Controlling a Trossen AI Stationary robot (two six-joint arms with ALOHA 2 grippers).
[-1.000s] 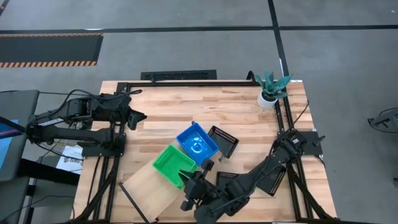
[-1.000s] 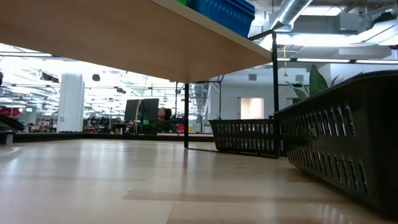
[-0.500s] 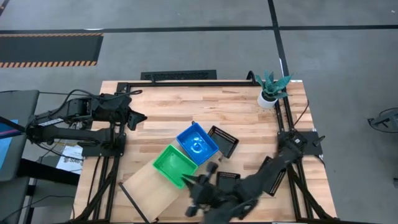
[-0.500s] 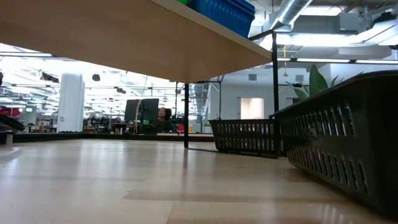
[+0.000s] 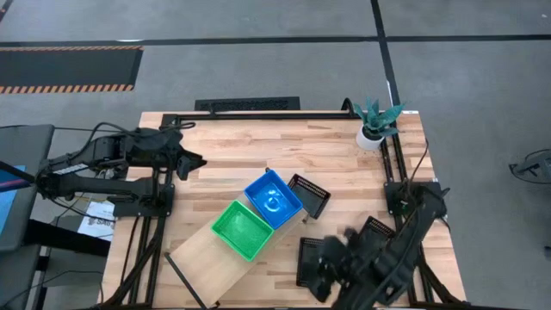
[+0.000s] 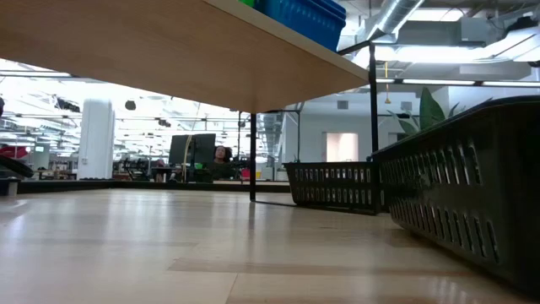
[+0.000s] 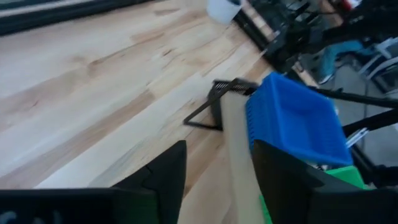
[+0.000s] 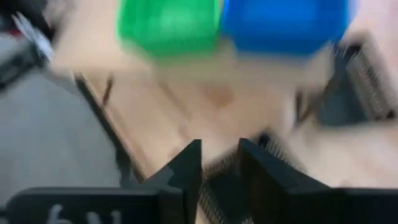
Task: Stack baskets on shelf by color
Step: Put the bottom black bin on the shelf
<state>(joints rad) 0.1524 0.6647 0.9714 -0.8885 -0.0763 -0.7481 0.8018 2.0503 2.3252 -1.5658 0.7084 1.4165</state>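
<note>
The pale shelf plank (image 5: 205, 257) stands slantwise on its black frame near the table's near edge. On its far end rest a green basket (image 5: 244, 229) and a blue basket (image 5: 273, 199), side by side. Three black baskets lie on the tabletop: one (image 5: 309, 195) just past the blue one, one (image 5: 313, 258) by the near edge, one (image 5: 377, 242) to the right. My right gripper (image 5: 324, 275), blurred, hovers over the near black basket; its fingers (image 8: 191, 167) stand a little apart and hold nothing. My left gripper (image 5: 191, 161) is open and waits at the left.
A white-potted plant (image 5: 374, 123) stands at the far right corner. The low view looks under the shelf (image 6: 169, 51), with a black basket wall (image 6: 472, 211) close on the right. Bare wood (image 5: 258, 146) lies across the far half.
My right gripper has drawn back from the green basket's near side and swung toward the table's right, over the near black basket, moving fast. The baskets and the shelf have stayed where they were.
</note>
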